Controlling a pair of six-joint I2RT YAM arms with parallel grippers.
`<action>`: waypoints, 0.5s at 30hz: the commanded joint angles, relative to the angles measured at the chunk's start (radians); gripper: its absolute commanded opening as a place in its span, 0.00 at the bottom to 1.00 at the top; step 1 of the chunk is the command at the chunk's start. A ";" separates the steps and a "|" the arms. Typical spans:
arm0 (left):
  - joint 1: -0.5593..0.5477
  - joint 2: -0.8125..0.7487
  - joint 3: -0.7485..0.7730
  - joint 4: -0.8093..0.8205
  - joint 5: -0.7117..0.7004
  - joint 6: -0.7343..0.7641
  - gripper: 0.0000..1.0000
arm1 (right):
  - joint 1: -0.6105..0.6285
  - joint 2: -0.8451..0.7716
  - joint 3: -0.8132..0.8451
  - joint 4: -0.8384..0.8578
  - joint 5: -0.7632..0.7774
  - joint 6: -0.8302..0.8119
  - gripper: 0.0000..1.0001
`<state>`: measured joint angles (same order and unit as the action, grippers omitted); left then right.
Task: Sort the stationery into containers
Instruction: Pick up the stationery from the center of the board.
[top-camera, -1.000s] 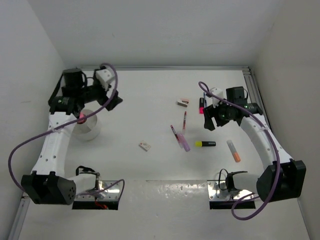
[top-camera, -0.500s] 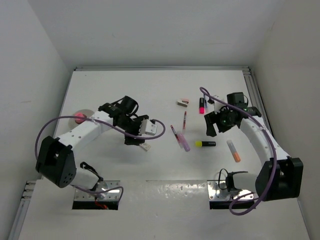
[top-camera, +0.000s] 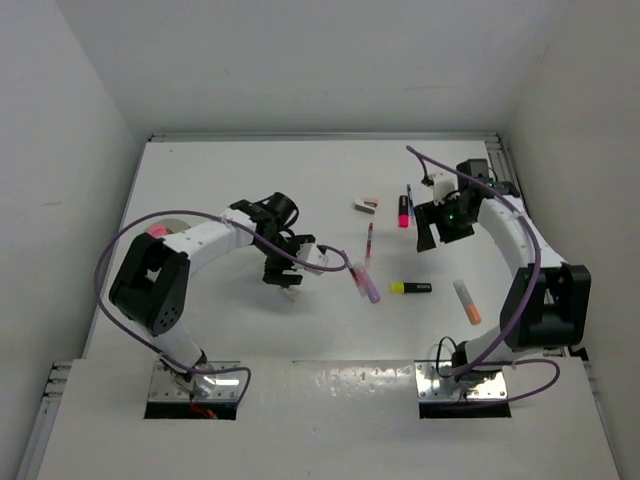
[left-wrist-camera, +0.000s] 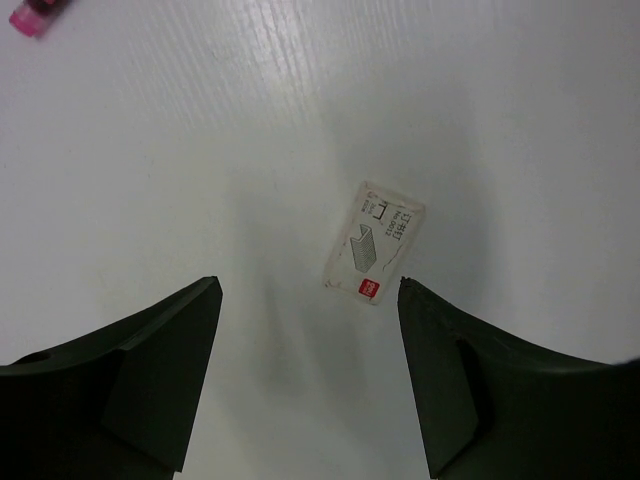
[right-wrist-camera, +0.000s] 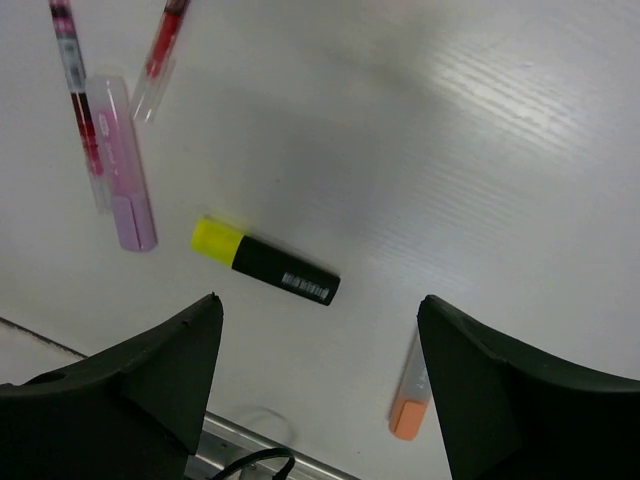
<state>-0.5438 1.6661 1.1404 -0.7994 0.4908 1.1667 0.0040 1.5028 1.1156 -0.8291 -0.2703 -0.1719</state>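
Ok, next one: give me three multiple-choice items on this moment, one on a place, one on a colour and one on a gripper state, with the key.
1. Where is the small whitish block relative to the left gripper?
A. Clamped and lifted
B. Flat on the table, by the gap between its open fingers
C. Out of its wrist view

2. What colour is the cap of the black-bodied highlighter under the right gripper?
A. Green
B. Blue
C. Yellow

3. What state is the right gripper in?
A. Open, gripping nothing
B. Shut and empty
C. Shut on an item

Key: 1 B, the left wrist view shows it lying flat with the fingers spread; 2 C, the cap end is bright yellow; 3 A, its fingers stand wide apart above the table.
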 joint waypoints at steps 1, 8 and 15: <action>-0.033 -0.025 0.015 0.017 0.046 0.042 0.77 | -0.050 0.028 0.104 -0.070 0.000 0.025 0.78; -0.103 -0.046 -0.033 0.064 -0.020 -0.036 0.76 | -0.088 0.034 0.138 -0.102 -0.053 0.038 0.78; -0.128 -0.071 -0.192 0.160 -0.100 0.016 0.77 | -0.085 0.036 0.154 -0.099 -0.026 0.095 0.79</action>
<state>-0.6735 1.6268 0.9821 -0.6830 0.4191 1.1454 -0.0849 1.5398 1.2194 -0.9218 -0.2993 -0.1078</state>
